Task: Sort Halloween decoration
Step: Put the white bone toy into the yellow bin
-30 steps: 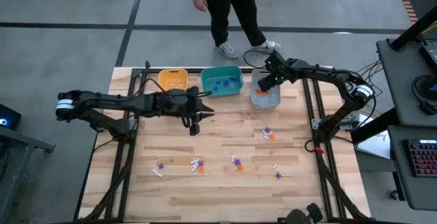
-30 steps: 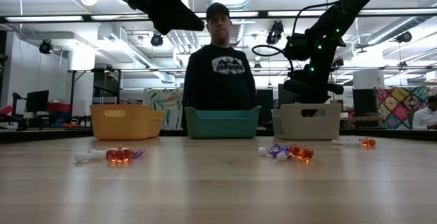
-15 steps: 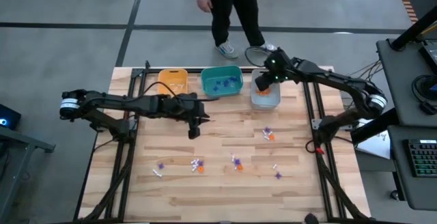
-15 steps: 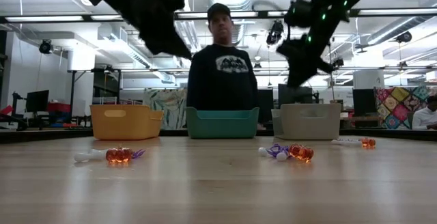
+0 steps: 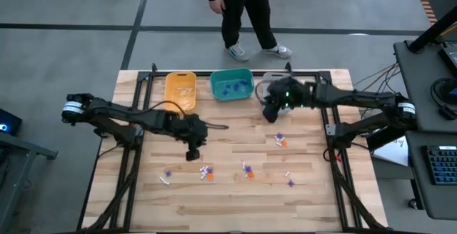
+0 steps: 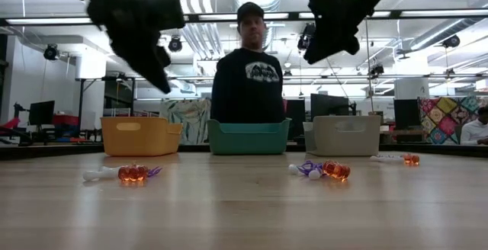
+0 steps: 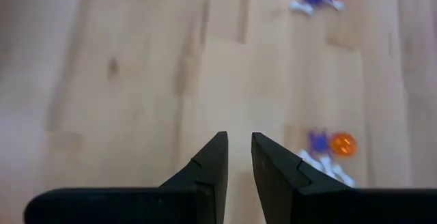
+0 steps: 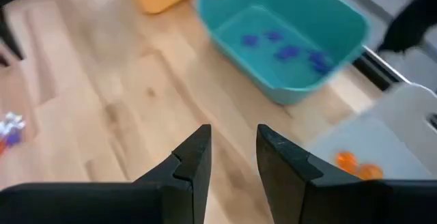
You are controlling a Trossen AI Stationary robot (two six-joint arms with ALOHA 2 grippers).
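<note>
Tiny orange, purple and white Halloween trinkets lie loose on the wooden table in small clusters [image 5: 206, 171], [image 5: 246, 168], [image 5: 280, 140]. My left gripper [image 5: 192, 154] hangs above the table's middle left, tipped down, open by a narrow gap with nothing between its fingers. One cluster [image 7: 329, 147] lies just beyond its fingertips [image 7: 239, 149]. My right gripper [image 5: 270, 113] hovers high, just nearer than the grey bin [image 5: 277, 78], open and empty [image 8: 232, 138]. Purple trinkets [image 8: 287, 50] lie in the teal bin and orange ones [image 8: 355, 162] in the grey bin.
Three bins stand in a row along the far edge: yellow [image 5: 181, 87], teal [image 5: 232, 84] and grey. A person [image 5: 239, 6] stands just beyond the far edge. More trinkets lie near the front left [image 5: 166, 176] and front right [image 5: 289, 181].
My left gripper has sunk and gone toward the near edge, tipping its fingers further down toward the table. My right gripper has risen and swung away from above the grey bin toward the near edge and the table's middle.
</note>
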